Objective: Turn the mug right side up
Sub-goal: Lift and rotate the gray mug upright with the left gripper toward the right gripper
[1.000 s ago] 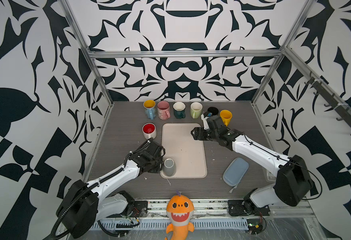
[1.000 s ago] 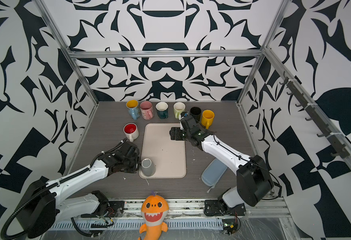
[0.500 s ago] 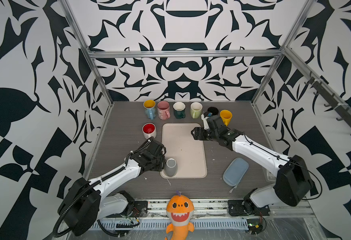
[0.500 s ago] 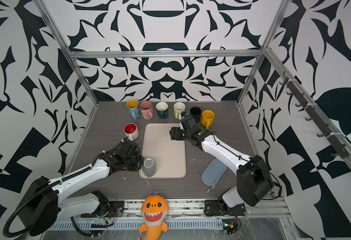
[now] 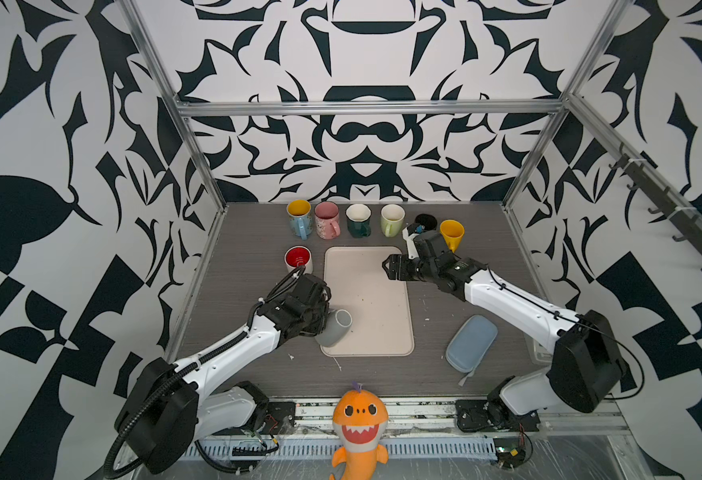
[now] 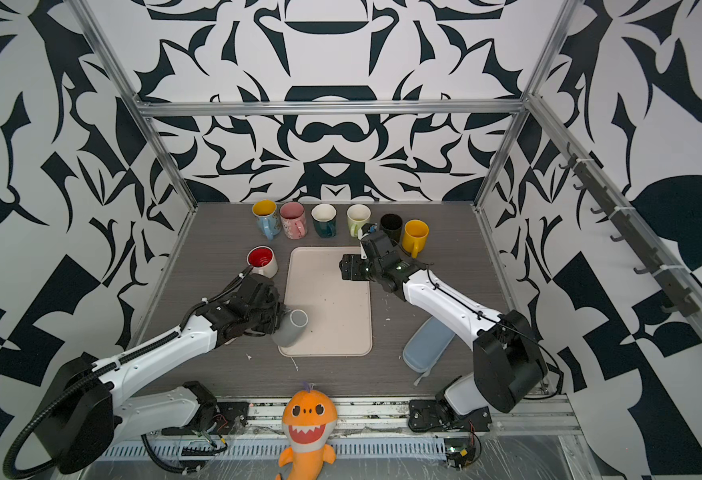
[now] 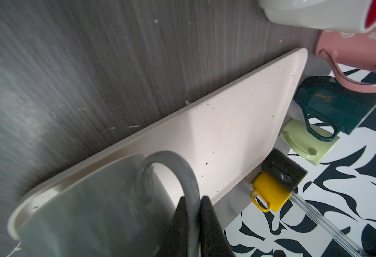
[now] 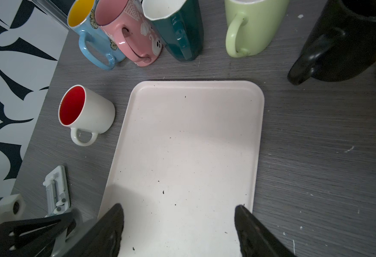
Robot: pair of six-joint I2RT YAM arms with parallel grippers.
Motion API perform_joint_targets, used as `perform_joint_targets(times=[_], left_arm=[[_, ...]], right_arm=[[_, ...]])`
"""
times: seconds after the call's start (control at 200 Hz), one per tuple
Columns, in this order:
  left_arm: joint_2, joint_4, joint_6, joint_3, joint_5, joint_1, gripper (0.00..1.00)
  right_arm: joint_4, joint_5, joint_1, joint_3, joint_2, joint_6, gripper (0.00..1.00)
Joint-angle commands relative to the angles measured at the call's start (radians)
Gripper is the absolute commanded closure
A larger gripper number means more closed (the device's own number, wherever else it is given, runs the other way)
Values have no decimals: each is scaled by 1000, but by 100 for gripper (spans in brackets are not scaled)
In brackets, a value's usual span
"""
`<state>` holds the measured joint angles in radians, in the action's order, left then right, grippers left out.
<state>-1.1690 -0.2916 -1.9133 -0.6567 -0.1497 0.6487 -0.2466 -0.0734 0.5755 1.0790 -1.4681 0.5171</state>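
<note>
The grey mug is tilted at the near left corner of the beige tray, its round upper end leaning toward the tray's middle. My left gripper is shut on the mug's grey handle, which runs between the two black fingers; the mug's body fills the view beside them. In both top views the left wrist hides those fingers. My right gripper hangs open and empty over the tray's far right part.
A white mug with a red inside stands left of the tray. Several upright mugs line the back of the table, with a yellow one behind the right wrist. A blue case lies right of the tray.
My left gripper has closed on the mug's handle. The mug, which stood upside down, now leans over and has shifted slightly left. The right arm has not moved.
</note>
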Motion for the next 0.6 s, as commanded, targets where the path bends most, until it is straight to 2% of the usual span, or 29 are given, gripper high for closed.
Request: perform_joint_targets(times=[0.0,0.205,0.595], left_arm=[[44,60,117,-23,-53,-4,100],[70,60,311,-66,-88,-4,100],[95,71,858,-197,-139,-3,100]], right_arm=[[-4,12,-5,2,21,0,18],[-6,13,-6,2,17,0,19],[-62,-18,-27,46,43,-28,18]])
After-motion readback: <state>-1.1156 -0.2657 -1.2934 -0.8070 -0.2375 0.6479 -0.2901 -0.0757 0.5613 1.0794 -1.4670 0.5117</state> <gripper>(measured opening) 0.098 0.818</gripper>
